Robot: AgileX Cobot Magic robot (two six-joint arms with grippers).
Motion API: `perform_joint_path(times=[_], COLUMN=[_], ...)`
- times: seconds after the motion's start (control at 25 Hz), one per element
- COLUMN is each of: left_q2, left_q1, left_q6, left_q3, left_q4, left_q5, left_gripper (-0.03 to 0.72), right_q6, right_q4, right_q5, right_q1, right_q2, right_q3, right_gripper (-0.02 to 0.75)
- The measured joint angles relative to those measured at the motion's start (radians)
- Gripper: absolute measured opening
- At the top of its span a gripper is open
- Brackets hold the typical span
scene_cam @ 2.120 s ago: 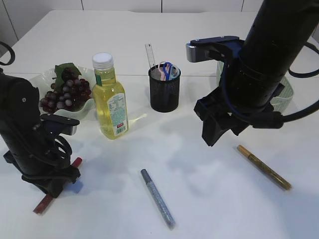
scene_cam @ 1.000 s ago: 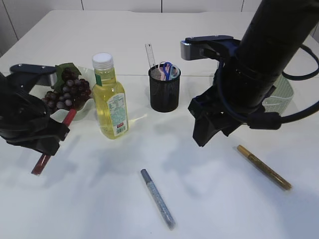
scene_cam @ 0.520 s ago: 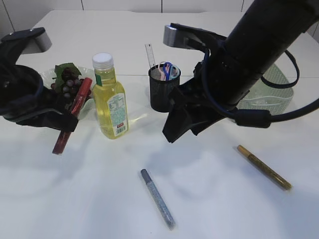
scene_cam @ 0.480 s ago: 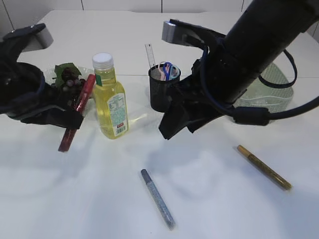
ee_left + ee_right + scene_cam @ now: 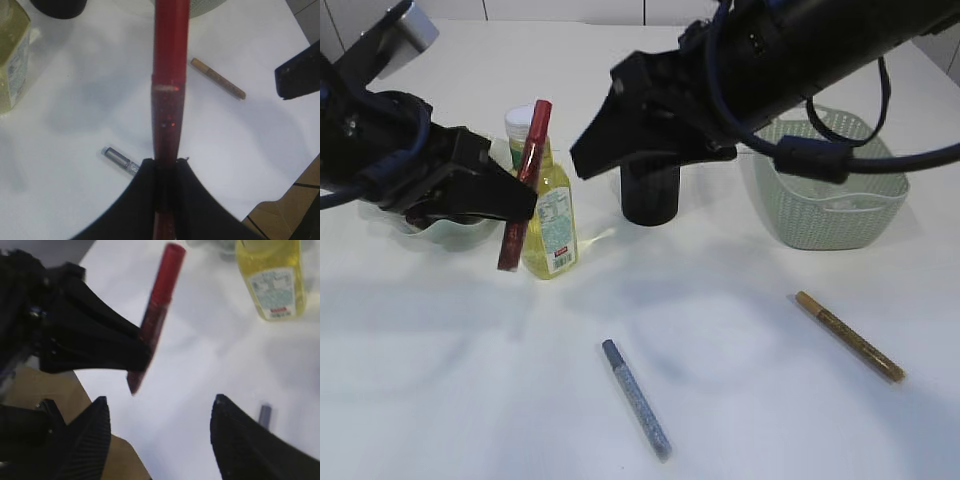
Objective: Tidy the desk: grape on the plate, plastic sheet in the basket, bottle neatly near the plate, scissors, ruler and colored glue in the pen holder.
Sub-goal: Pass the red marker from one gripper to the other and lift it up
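Observation:
My left gripper [image 5: 520, 205] is shut on a red glue pen [image 5: 525, 180], held off the table, nearly upright, in front of the yellow bottle [image 5: 552, 225]. In the left wrist view the red glue pen [image 5: 169, 75] runs up from between the closed fingers [image 5: 145, 185]. My right gripper [image 5: 161, 400] stands open and empty, reaching left past the black pen holder [image 5: 650, 198]. It faces the red glue pen [image 5: 157, 310]. A silver glue pen [image 5: 635, 398] and a gold glue pen [image 5: 848, 335] lie on the table. Grape, scissors and ruler are hidden behind the arms.
A green basket [image 5: 830, 225] stands at the right; I cannot make out its contents. The pale plate [image 5: 445, 232] peeks out under the left arm. The right arm spans the scene above the pen holder. The table's edge shows below the right gripper in its wrist view.
The left gripper has lifted the red glue pen higher and carried it right, in front of the bottle. The right arm has risen and swung left, now covering the pen holder's top.

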Motion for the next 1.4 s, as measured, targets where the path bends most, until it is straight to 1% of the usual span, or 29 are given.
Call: perform_joint_path(times=[0.2, 0.32, 0.44, 0.84, 1.16, 1.32, 1.4], left_q2=[0.0, 0.0, 0.0, 0.0, 0.0, 0.0, 0.0], left_q1=[0.0, 0.0, 0.0, 0.0, 0.0, 0.0, 0.0], left_q6=[0.075, 0.137, 0.183, 0.25, 0.289, 0.317, 0.325], left_q3=[0.0, 0.0, 0.0, 0.0, 0.0, 0.0, 0.0], left_q4=[-0.116, -0.198, -0.251, -0.357, -0.442, -0.501, -0.517], left_q5=[-0.002, -0.005, 0.001, 0.063, 0.142, 0.173, 0.178], left_gripper=[0.052, 0.052, 0.051, 0.051, 0.051, 0.051, 0.051], right_q6=[-0.137, -0.176, -0.184, -0.188, -0.188, -0.19, -0.19], right_q4=[0.199, 0.268, 0.285, 0.333, 0.352, 0.352, 0.352], right_q5=[-0.061, -0.097, -0.13, -0.213, -0.232, -0.235, -0.235], right_q1=[0.0, 0.0, 0.0, 0.0, 0.0, 0.0, 0.0], right_q2=[-0.001, -0.001, -0.001, -0.001, -0.001, -0.001, -0.001], right_q3=[0.0, 0.0, 0.0, 0.0, 0.0, 0.0, 0.0], right_gripper=[0.494, 0.494, 0.494, 0.494, 0.494, 0.492, 0.482])
